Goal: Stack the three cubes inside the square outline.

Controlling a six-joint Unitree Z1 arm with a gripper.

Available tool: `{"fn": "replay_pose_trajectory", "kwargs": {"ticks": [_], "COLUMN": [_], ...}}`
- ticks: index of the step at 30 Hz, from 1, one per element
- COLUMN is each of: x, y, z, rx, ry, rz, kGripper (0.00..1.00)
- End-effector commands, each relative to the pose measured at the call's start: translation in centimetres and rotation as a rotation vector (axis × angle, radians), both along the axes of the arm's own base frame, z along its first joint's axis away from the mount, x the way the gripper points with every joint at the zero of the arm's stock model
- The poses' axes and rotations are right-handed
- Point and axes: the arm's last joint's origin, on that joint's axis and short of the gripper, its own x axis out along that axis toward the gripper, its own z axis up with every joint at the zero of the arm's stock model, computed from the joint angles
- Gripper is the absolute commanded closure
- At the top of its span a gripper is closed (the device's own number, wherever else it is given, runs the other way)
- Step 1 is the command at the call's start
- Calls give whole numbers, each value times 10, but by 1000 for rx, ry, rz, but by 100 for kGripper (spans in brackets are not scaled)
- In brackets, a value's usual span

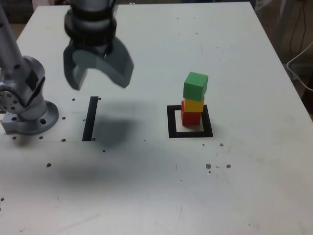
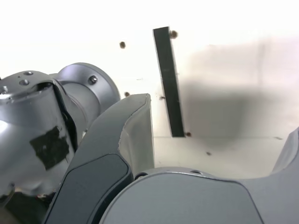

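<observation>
The tool [image 1: 100, 71] hangs in the upper left of the exterior view with its jaws spread wide and nothing between them; the wrist view likewise shows only bare bench [image 1: 146, 196] and a straight black strip [image 2: 168, 81] in the gap. There are three cubes, one of each colour, and all three stand in one column right of centre in the exterior view: the red cube [image 1: 190, 118] at the bottom, the yellow cube [image 1: 193, 105] on it, the green cube [image 1: 195, 86] on top, turned a little off square from the two below. The single square outline [image 1: 172, 122] surrounds the column's foot. The stack lies well apart from the tool, toward the exterior view's right and lower. By this showing the stacking looks complete, so any coming move is probably just clearing away from the column.
</observation>
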Motion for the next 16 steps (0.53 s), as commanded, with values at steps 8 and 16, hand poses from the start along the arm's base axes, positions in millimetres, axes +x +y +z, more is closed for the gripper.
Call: {"fn": "replay_pose_trajectory", "kwargs": {"ticks": [8,16], "x": [-16,-30], "y": [5,7], "z": [-28,-37], "rx": [-8,-12], "ry": [55,49], "rz": [31,35], "kGripper": [1,1]}}
